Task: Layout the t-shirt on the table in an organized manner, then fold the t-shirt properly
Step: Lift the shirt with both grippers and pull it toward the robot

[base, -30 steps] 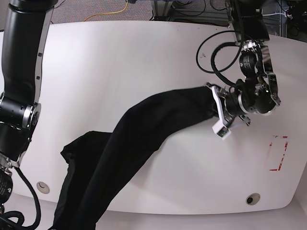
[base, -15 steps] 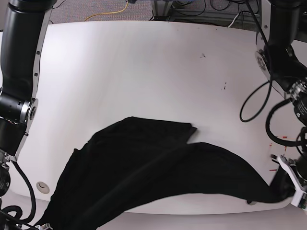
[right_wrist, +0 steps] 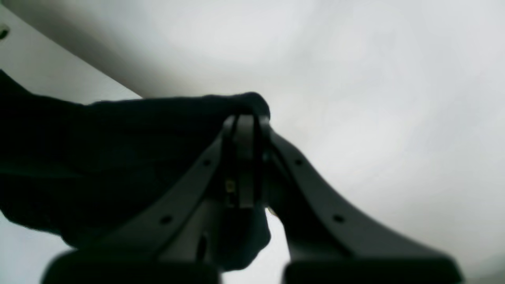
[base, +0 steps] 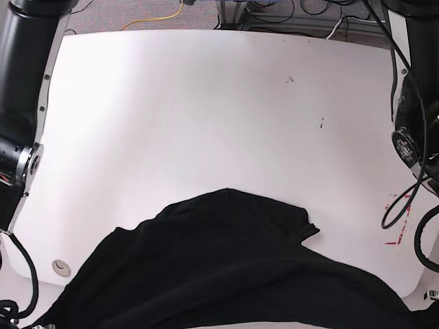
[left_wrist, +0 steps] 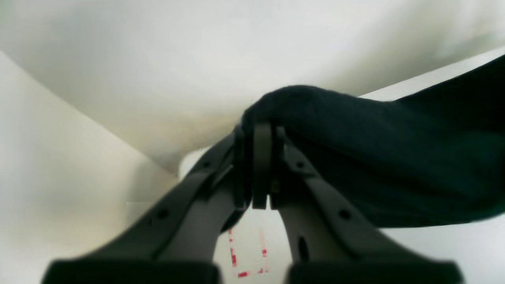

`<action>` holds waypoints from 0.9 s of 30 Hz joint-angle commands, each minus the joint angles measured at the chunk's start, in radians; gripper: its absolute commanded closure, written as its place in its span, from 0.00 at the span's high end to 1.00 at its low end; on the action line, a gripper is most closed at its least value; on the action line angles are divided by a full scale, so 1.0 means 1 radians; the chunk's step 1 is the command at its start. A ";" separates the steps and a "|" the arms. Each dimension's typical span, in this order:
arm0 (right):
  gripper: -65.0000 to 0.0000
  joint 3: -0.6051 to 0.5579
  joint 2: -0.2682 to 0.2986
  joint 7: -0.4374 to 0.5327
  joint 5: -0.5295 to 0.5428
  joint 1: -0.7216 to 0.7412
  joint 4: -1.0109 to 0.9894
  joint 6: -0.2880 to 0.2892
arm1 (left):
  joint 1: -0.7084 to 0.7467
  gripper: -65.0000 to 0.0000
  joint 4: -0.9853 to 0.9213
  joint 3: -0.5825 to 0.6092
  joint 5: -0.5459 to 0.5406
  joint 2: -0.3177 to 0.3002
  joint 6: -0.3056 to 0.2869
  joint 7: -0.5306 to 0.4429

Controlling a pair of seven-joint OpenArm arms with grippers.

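The black t-shirt [base: 226,267] is held up and stretched wide between my grippers over the front of the white table [base: 206,103] and runs off the frame's bottom edge. No print shows on it. In the left wrist view my left gripper [left_wrist: 260,132] is shut on a fold of the t-shirt [left_wrist: 375,157], which trails away to the right. In the right wrist view my right gripper [right_wrist: 245,121] is shut on another edge of the t-shirt [right_wrist: 98,161], which hangs to the left. Both grippers are at the base view's lower edges, with only small parts of them showing.
A red tape rectangle [base: 401,219] marks the table's right side, and also shows under the left gripper as red tape [left_wrist: 246,252]. A round grommet hole [base: 62,267] sits at the front left. A yellow cable [base: 158,19] lies on the floor behind the table.
The left gripper carried its end of the t-shirt from the table's middle right to the front right corner and almost out of the base view. The cloth moved toward the front edge and spread wider.
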 commanded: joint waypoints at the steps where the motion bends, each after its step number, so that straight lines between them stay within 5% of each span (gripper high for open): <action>1: 0.00 0.002 0.011 0.035 -0.007 0.040 -0.069 -0.004 | -0.087 0.00 -0.041 0.004 -0.022 -0.007 -0.001 -0.060; 6: 0.00 -0.003 0.015 0.038 -0.009 0.040 -0.161 -0.004 | -0.230 0.00 -0.153 0.004 -0.027 -0.006 -0.001 -0.063; 27: 0.00 -0.108 0.024 0.032 -0.006 0.040 -0.195 -0.004 | -0.230 0.00 -0.294 0.003 -0.028 -0.006 -0.001 -0.009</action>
